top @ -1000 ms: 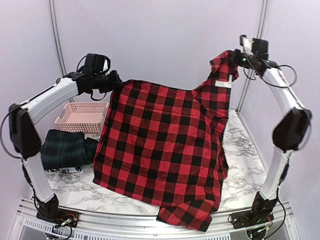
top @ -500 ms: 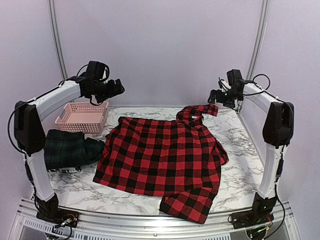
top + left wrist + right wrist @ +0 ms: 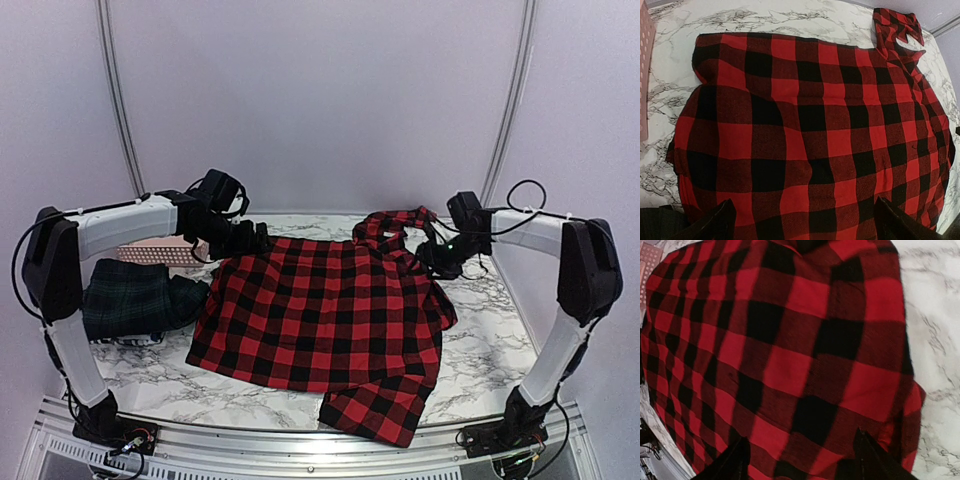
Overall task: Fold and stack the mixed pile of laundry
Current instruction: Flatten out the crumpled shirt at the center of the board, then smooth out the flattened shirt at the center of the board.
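The left tool (image 3: 802, 222) and right tool (image 3: 800, 460) are hovering open, empty. The red-and-black checked shirt (image 3: 320, 310) is overhanging the near edge of the table (image 3: 490, 340), risking slipping off.

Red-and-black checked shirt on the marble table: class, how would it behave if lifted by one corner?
Probably floppy: the shirt lies flat, its collar crumpled. It would likely sag and drape. A push would probably bunch it, as at its wrinkled edge.
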Controlling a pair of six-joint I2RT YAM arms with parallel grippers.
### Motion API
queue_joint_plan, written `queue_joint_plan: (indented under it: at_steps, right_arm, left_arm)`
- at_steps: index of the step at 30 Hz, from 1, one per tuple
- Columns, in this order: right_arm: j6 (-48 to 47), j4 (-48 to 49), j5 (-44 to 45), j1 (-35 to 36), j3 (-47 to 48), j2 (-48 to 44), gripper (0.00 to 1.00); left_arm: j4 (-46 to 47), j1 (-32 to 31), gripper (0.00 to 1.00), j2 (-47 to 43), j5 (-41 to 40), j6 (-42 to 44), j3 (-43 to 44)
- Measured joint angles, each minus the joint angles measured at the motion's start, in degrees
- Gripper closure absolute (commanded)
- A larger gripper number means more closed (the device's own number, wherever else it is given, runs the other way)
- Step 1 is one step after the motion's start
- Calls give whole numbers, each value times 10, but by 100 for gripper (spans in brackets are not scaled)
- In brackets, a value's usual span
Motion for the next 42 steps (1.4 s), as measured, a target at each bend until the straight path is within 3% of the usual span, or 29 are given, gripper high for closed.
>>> queue_joint_plan:
  at_steps: [7, 11, 19, 37, 40, 42]
  right_arm:
    - [8, 19, -53, -149, -74, -47, 59]
    - [19, 64, -106, -186, -84, -36, 67]
    - [31, 102, -160, -192, -89, 61, 71]
    - [29, 157, -237, -192, -89, 132, 80]
    - [30, 163, -253, -192, -92, 133, 89]
    - [30, 164, -259, -192, -92, 133, 100]
  left_arm:
    - [2, -5, 1, 20, 23, 3, 0]
    - [2, -5, 1, 33, 30, 9, 1]
    - [2, -5, 1, 39, 32, 19, 7]
    - [3, -4, 1, 40, 33, 23, 12]
    - [3, -2, 1, 42, 33, 23, 11]
    - [3, 0, 1, 45, 33, 22, 11]
